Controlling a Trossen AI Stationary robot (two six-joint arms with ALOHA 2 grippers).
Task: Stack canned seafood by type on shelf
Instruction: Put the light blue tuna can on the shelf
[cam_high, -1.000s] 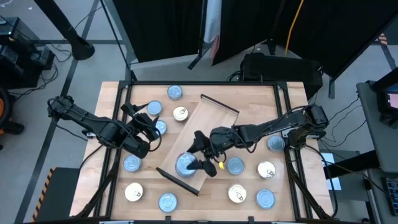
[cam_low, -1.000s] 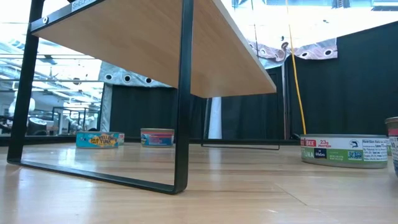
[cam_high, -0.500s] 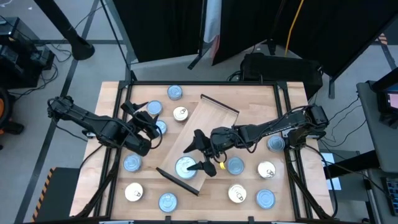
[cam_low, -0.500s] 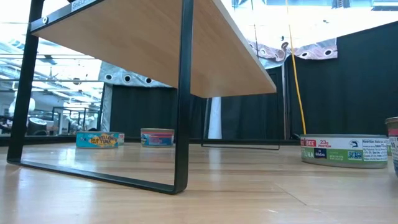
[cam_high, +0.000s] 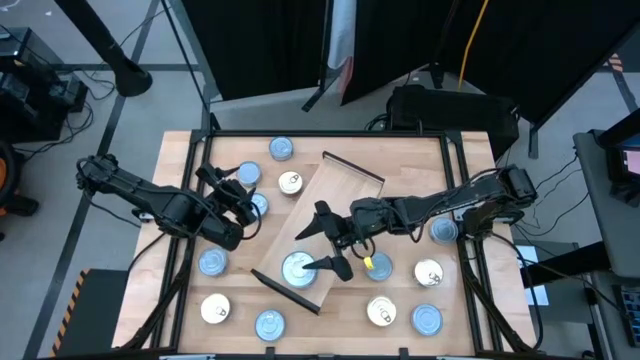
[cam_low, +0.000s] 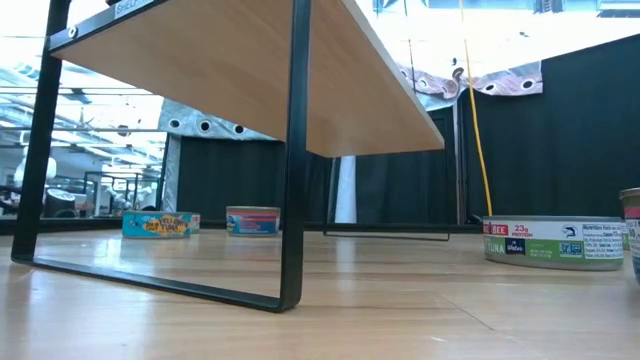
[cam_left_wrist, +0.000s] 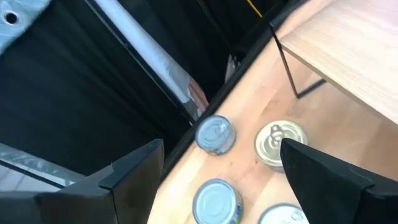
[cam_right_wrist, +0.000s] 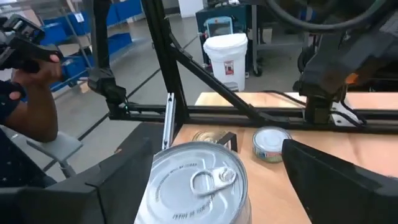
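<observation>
The shelf (cam_high: 320, 225) stands aslant mid-table, and its underside (cam_low: 250, 80) fills the low view. A tin with a pull-tab top (cam_right_wrist: 196, 180) sits on the shelf board near its near rail (cam_high: 298, 268). My right gripper (cam_high: 328, 240) hovers open just right of this tin, touching nothing (cam_right_wrist: 217, 155). My left gripper (cam_high: 237, 193) hangs open at the shelf's left, above blue-topped tins (cam_left_wrist: 215, 134) (cam_left_wrist: 216, 200) and a silver pull-tab tin (cam_left_wrist: 281, 140) that rest on the tabletop.
Loose tins lie around the shelf: at the far left (cam_high: 282, 149), near left (cam_high: 211, 263) (cam_high: 215, 309), and several at the right (cam_high: 428, 273) (cam_high: 427, 319). A dark frame edges the table (cam_high: 330, 132). A person's arm (cam_right_wrist: 25, 93) shows beyond the table.
My right gripper has risen a little near the tin on the shelf, rolling slightly. The tin stays where it was on the board.
</observation>
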